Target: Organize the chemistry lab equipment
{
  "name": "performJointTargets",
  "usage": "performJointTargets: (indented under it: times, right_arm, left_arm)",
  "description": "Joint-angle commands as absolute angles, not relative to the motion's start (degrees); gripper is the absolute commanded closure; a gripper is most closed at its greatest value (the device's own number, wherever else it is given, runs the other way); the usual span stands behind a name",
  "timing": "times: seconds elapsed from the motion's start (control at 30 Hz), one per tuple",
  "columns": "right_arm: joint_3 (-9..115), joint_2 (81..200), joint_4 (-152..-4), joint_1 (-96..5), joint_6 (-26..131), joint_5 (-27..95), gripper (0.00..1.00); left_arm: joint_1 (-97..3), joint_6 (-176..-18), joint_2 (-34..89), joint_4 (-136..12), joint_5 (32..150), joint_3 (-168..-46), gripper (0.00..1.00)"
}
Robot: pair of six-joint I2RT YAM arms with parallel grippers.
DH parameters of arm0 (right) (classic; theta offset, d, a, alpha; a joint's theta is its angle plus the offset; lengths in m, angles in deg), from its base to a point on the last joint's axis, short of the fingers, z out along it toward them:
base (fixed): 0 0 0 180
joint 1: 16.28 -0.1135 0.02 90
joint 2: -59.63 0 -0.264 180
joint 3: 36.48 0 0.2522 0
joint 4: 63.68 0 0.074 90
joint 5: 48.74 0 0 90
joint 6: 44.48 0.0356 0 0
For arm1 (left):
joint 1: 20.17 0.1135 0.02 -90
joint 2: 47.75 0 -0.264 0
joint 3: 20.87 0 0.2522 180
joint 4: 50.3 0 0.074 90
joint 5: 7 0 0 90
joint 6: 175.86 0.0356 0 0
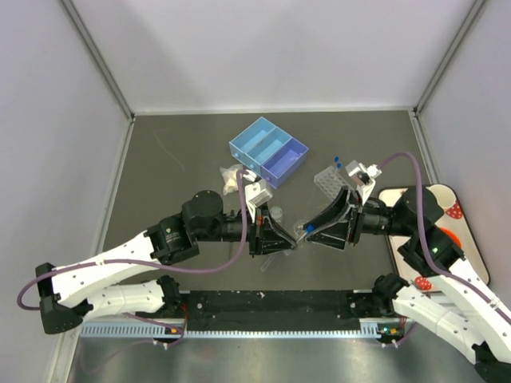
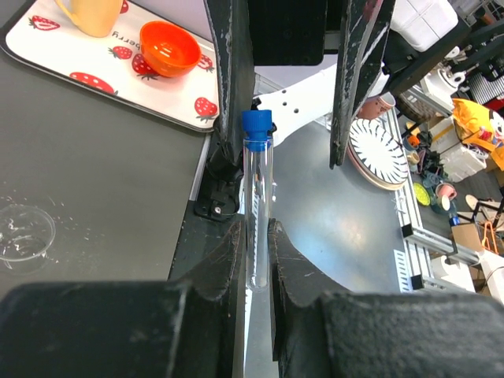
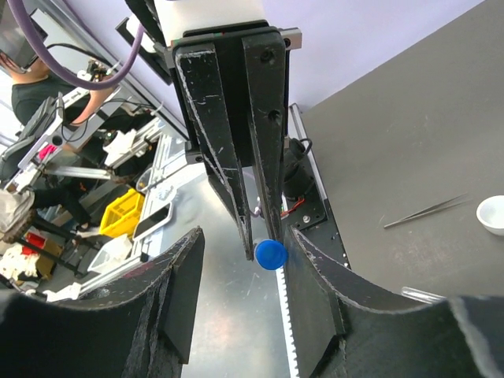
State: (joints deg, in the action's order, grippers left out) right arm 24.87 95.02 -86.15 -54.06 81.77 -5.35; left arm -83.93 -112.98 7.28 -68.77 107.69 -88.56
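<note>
My left gripper [image 1: 289, 242] is shut on a clear test tube [image 2: 257, 197] with a blue cap [image 2: 256, 126], held low on the tube and above the table. In the right wrist view the cap [image 3: 270, 253] shows end-on. My right gripper [image 1: 313, 227] is open, its fingers on either side of the cap, and one finger [image 3: 311, 276] is right beside or touching it. A clear holed tube rack [image 1: 329, 180] with blue-capped tubes [image 1: 338, 160] stands behind the right gripper. A round clear dish [image 2: 24, 232] lies on the table.
A blue divided box [image 1: 268, 150] sits at the back centre. A strawberry-patterned tray [image 1: 451, 209] at the right holds a yellow mug [image 2: 88, 13] and an orange bowl [image 2: 168, 46]. Tweezers [image 3: 425, 211] and a small white dish [image 3: 492, 214] lie on the table.
</note>
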Motion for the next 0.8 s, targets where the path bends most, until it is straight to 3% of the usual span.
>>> performJointTargets:
  times: [0.0, 0.13, 0.23, 0.33, 0.37, 0.47, 0.57, 0.6, 0.67, 0.7, 0.77]
  right_arm:
    - [24.8, 95.4, -83.7, -55.2, 81.4, -5.8, 0.55]
    - [24.3, 95.4, -83.6, -55.4, 81.2, -5.7, 0.56]
    - [24.5, 95.5, -83.7, -55.7, 81.2, -5.3, 0.66]
    - [24.7, 95.5, -84.1, -55.9, 81.0, -4.7, 0.82]
    - [24.7, 95.6, -84.6, -55.9, 80.9, -4.4, 0.92]
    - [24.7, 95.5, -84.9, -55.9, 80.8, -3.8, 1.0]
    - [24.8, 95.5, -85.4, -55.8, 80.4, -3.0, 1.0]
    - [25.0, 95.7, -86.0, -55.9, 79.9, -2.4, 1.0]
    - [25.5, 95.8, -87.4, -55.9, 78.9, -1.2, 1.0]
    - [26.3, 96.1, -90.0, -55.9, 77.4, 0.8, 1.0]
    - [27.5, 96.5, -92.4, -55.9, 75.7, 2.9, 1.0]
  left_arm:
    - [-83.4, -113.4, 7.3, -64.9, 108.8, -91.1, 1.0]
    - [-83.2, -113.6, 7.2, -64.8, 109.0, -91.2, 1.0]
    - [-83.2, -113.5, 7.3, -64.8, 109.2, -91.1, 1.0]
    - [-83.1, -113.6, 7.3, -64.7, 109.2, -91.1, 1.0]
    - [-83.1, -113.7, 7.3, -64.7, 109.0, -91.0, 1.0]
    - [-83.1, -113.8, 7.1, -64.7, 109.0, -90.8, 0.99]
    - [-83.1, -113.9, 7.2, -65.5, 108.6, -90.6, 0.72]
    - [-83.1, -113.8, 7.3, -66.0, 108.1, -90.6, 0.51]
    - [-83.1, -113.7, 7.1, -67.1, 107.4, -90.4, 0.33]
    - [-83.1, -113.2, 6.9, -67.6, 107.0, -90.2, 0.15]
    - [-83.1, -112.8, 6.4, -69.4, 105.6, -89.8, 0.01]
